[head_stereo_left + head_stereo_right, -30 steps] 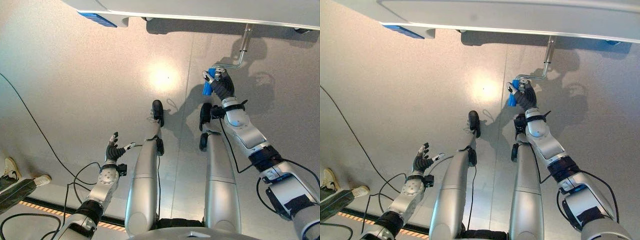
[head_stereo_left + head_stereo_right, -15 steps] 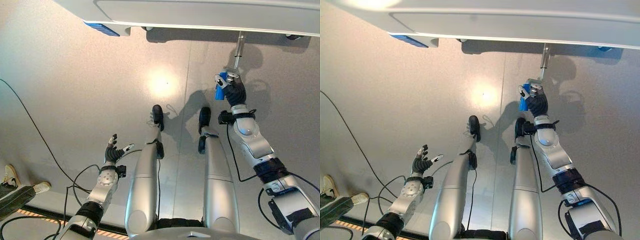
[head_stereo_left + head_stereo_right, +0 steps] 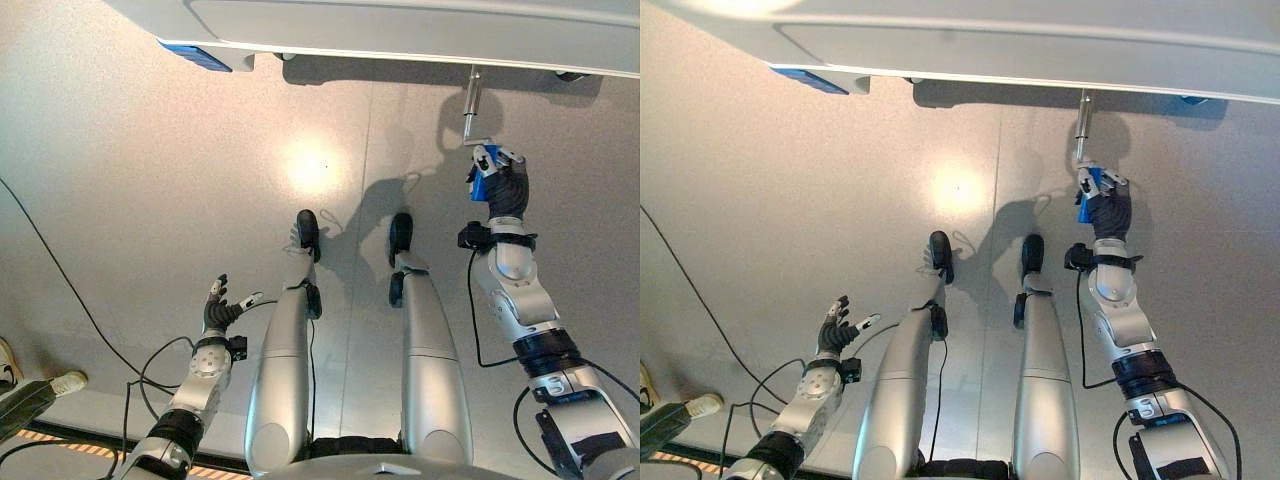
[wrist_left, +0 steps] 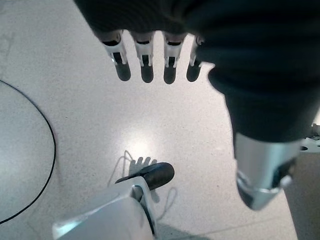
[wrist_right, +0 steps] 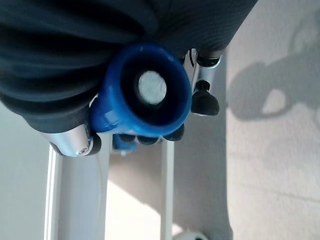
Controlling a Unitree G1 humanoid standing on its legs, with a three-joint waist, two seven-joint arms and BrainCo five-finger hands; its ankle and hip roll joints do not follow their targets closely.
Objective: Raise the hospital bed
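Observation:
The hospital bed's pale frame [image 3: 400,30] runs along the far edge of the scene. A silver crank rod [image 3: 471,100] hangs down from it and ends in a blue grip [image 3: 482,183]. My right hand [image 3: 505,190] is shut on that blue grip, to the right of the rod's foot. From the wrist, the grip's round blue end [image 5: 150,90] faces me with fingers curled round it. My left hand [image 3: 218,310] hovers low at the left over the floor, open and holding nothing, its fingers [image 4: 145,62] straight.
A blue tag [image 3: 195,55] sits under the bed frame at the far left. A person's shoe [image 3: 60,383] and trouser leg show at the lower left edge. An orange-striped floor strip [image 3: 70,440] runs along the bottom left.
My right hand has swung the blue grip to the right, round the crank rod. The left hand has barely moved.

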